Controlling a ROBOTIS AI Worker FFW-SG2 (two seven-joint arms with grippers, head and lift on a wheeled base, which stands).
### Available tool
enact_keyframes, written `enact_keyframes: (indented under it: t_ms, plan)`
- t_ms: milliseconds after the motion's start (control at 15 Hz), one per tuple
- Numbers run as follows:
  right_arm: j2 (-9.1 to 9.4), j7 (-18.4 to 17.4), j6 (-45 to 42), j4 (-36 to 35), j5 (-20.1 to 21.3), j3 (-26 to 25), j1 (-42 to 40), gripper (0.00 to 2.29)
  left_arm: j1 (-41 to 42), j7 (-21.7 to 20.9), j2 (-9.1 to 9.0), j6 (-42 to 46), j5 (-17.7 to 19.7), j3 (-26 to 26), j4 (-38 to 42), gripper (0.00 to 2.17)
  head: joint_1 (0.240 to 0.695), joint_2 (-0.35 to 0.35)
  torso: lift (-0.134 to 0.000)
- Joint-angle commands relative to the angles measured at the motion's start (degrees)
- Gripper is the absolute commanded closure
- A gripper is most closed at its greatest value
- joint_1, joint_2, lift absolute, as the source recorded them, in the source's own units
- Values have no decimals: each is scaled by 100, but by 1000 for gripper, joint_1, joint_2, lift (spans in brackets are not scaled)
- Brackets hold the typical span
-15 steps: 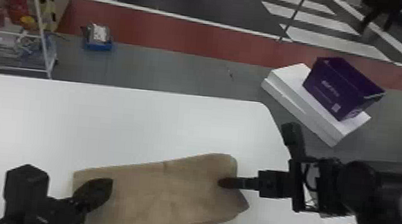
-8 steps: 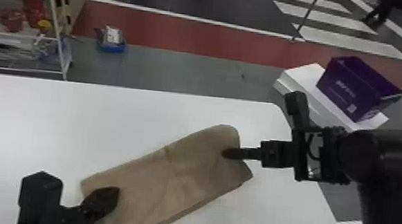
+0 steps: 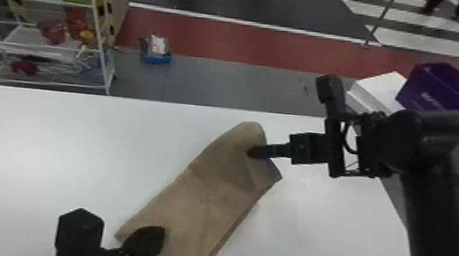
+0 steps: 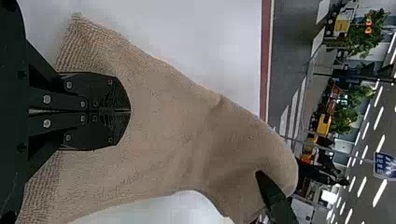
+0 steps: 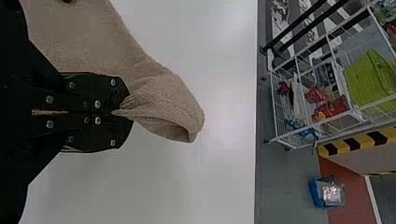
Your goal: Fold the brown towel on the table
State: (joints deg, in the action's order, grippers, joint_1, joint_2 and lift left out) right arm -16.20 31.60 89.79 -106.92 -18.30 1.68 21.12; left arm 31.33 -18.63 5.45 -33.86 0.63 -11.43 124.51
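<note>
Head view: with the clock face centred on the folded brown cloth towel [image 3: 210, 203], my left gripper [image 3: 156, 237] is on it between seven and eight o'clock, and my right gripper [image 3: 253, 151] between one and two. The towel lies slanted, its long way from about one o'clock to seven, over the smooth white surface [image 3: 48, 153]. Beyond the surface, a white wire shelf rack [image 3: 105, 63] stands towards eleven o'clock, and a purple plastic bin [image 3: 438, 90] sits towards two.

Left wrist view: the jaws of my left gripper [image 4: 130, 111] are closed together on the towel, near its ribbed end. The cloth stretches away from them to my right gripper, whose dark finger touches the other end.

Right wrist view: the jaws of my right gripper [image 5: 128, 112] are closed too, a pinch of towel caught at their tips. Past them a rounded flap of it curls over, open at its hem.
</note>
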Motion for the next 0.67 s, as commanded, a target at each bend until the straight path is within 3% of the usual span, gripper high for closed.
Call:
enact_keyframes:
  t_ms: [0,133,267,600]
  plan:
    - [205,22,29,242,125,324,332,1423,181,-9,0,-21,34,18,258,1976,695,-137,-124]
    - [328,207,29,382,336,544,543,1423,365,-79,9,-91,60,18,548,1976,695,-112,-124]
    - [302,646,29,532,643,799,701,1423,585,-106,167,-91,78,115,794,1976,695,-81,-124]
    - [267,1463,29,558,1478,1353,771,1423,620,-308,185,-126,122,589,644,1976,695,-20,-124]
